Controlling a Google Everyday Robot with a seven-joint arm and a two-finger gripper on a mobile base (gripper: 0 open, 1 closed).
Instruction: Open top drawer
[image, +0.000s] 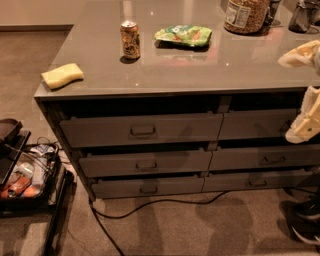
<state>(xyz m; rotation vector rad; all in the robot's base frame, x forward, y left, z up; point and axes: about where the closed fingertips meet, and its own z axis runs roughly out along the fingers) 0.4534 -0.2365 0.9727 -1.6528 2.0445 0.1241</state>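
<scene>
The floor (210, 230) before the top drawer (100, 131) lies open but for a cable (150, 203) trailing across. A cart (30, 185) crowds the left corner. The gripper (304, 122) hangs far right, before the other stack (250, 125).

No lettering on can (130, 40) or jar (246, 15) legible.
</scene>
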